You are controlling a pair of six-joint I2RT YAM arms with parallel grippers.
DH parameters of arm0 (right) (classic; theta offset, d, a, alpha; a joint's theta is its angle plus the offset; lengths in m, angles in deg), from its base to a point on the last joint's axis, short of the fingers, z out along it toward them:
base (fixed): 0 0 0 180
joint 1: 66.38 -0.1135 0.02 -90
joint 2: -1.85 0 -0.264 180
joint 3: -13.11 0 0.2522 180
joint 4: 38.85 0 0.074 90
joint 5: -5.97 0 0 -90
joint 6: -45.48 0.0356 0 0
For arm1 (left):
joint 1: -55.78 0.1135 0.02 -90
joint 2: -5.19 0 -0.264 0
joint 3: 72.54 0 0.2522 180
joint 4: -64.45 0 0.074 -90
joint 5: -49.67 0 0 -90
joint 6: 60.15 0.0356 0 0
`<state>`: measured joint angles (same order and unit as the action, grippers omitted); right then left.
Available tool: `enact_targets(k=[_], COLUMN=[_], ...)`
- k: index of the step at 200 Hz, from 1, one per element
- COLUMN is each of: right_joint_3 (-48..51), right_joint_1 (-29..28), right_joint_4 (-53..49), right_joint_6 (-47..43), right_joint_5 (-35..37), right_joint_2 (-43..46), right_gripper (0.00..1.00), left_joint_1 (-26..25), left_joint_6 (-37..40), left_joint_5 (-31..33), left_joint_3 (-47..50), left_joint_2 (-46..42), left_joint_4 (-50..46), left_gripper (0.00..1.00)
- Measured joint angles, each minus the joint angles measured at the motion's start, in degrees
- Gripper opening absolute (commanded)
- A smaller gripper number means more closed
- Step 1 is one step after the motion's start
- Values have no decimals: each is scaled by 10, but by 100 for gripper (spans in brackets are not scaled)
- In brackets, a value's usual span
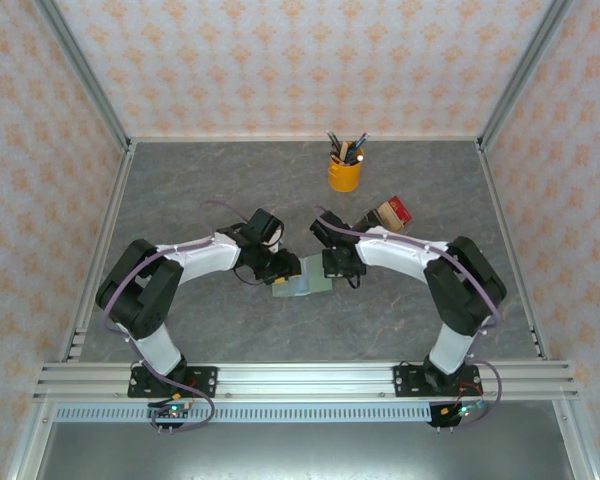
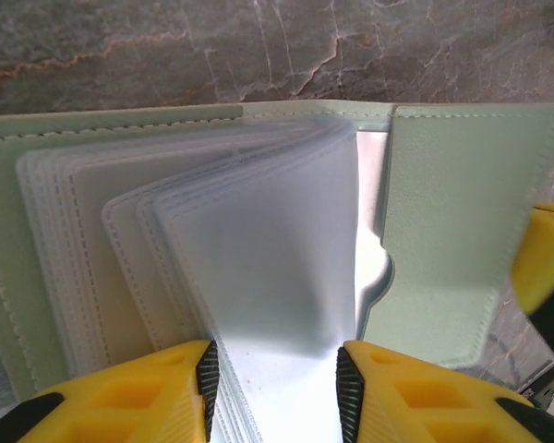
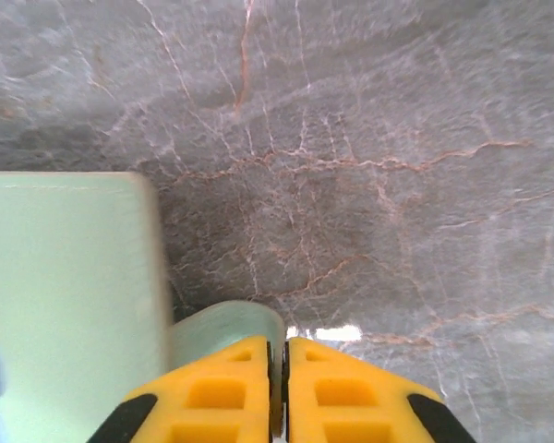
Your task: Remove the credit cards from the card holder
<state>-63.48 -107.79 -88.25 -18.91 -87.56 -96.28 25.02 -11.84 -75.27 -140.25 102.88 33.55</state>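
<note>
Grey marbled tabletop (image 1: 200,190) stretches between walls papered in a pale floral pattern. The card holder (image 1: 305,286) lies on it near the middle, directly between the two arms. It is spread open with its inside facing up, which puts its pockets within reach. A fan of clear plastic sleeves (image 2: 258,240) rises from its spine, some leaning left and some tipped towards the right flap. Behind that flap's notch there is a pale shiny face (image 2: 369,231), possibly one of the credit cards, though it is too washed out to be sure. The cards seem to be inside, so the removal looks barely begun. The left gripper (image 2: 275,392) straddles the lower ends of the raised sleeves with its jaws partway apart. Whether it is actually clamping the bundle or merely bracketing it cannot be told, but the position would suit parting the leaves to expose a pocket. The right gripper (image 3: 284,392) sits at the outer edge of the right flap with its fingers all but touching. A rounded pale-green corner lies just in front of them, and nothing can be made out between them. It is probably there to pin or tug that side and keep the holder from sliding. Well behind stand a yellow pencil cup (image 1: 345,175) and a small cluster of upright blocks (image 1: 391,212), both out of the way.
</note>
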Motion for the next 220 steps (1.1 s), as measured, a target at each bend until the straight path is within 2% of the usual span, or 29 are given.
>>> enact_targets(k=[24,49,69,102,155,220], right_joint_3=[0,0,0,-12,-53,-54], right_joint_1=[0,0,0,0,0,7], right_joint_4=[-4,-4,-1,3,1,1], right_joint_6=[4,-2,-11,-28,-39,-39], right_joint_5=[13,11,-17,-60,-52,-50], right_joint_2=[59,113,121,74,-43,-79], right_gripper=[30,31,30,26,24,24], left_joint_1=[0,0,0,0,0,0], left_joint_6=[0,0,0,0,0,0], left_joint_5=[0,5,6,8,20,29], left_joint_3=[0,0,0,0,0,0], left_joint_2=[0,0,2,3,2,2], left_joint_4=[0,0,0,0,-2,-7], left_gripper=[39,37,35,35,35,36])
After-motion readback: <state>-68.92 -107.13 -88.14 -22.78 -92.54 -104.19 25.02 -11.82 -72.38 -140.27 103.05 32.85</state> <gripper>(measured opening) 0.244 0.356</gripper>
